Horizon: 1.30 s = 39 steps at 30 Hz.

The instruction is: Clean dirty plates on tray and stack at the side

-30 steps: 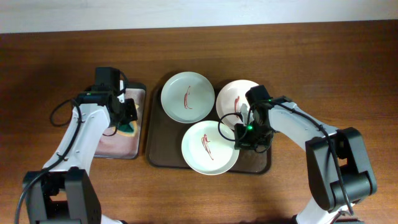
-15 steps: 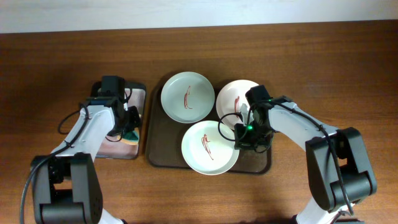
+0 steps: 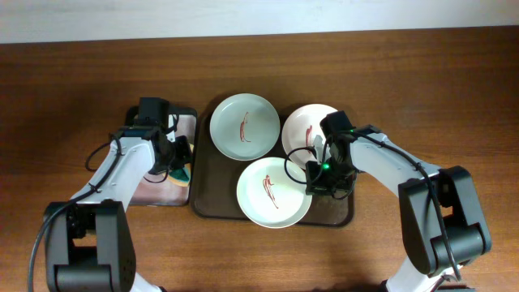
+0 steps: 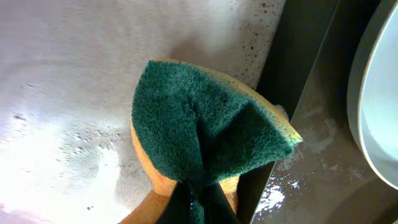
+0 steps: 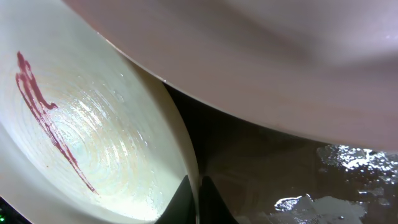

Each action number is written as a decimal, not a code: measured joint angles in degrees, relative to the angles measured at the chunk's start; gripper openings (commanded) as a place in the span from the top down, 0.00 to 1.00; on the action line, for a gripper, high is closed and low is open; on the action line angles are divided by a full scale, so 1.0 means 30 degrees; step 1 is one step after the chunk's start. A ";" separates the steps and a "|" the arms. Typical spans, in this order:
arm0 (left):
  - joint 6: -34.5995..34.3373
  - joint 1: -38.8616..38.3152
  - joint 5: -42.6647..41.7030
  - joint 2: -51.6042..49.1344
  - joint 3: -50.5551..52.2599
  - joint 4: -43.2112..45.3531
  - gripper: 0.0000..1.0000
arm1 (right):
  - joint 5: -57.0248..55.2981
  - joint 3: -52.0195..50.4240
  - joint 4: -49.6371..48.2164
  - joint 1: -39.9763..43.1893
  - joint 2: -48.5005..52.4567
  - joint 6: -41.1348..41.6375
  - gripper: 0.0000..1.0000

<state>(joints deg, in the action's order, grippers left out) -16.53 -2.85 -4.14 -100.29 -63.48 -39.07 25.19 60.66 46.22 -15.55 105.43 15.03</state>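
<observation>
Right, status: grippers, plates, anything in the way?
Left gripper shut on sponge. Right gripper shut on front plate. Three plates streaked, on tray. Pinkish plate close alongside.

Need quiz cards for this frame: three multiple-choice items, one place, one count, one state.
1. Where is the sponge? A) on a plate B) pinched in the left gripper, by the small tray's rim C) out of view
2. How many plates show a red streak? A) one B) two C) three
3. The right gripper is: A) open B) shut on the front plate's rim C) shut on nothing

1 B: it is clamped by its green face. 2 C: all three on the brown tray are streaked. 3 B: it pinches that rim.
</observation>
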 measured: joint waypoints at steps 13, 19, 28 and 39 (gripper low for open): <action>-0.0007 -0.1523 -0.4262 0.2484 -0.2455 -0.0663 1.00 | 0.0000 0.0000 0.0000 0.0000 0.0000 0.0007 0.96; -0.0634 -0.4539 -0.6375 0.1960 -0.2448 -0.0685 1.00 | 0.0000 0.0000 0.0000 0.0000 0.0000 0.0007 0.96; -0.3708 -0.7788 -0.7701 -0.0590 -0.2448 0.0058 1.00 | 0.0000 0.0000 0.0000 0.0000 0.0000 0.0000 0.96; -0.6084 -1.0040 -0.7373 -0.2907 -0.2448 0.0277 1.00 | 0.0000 0.0000 0.0066 0.0000 0.0000 0.0000 0.96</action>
<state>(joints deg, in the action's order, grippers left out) -34.79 -32.97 -26.26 -109.01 -70.83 -38.24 25.19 60.66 46.41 -15.55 105.43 15.03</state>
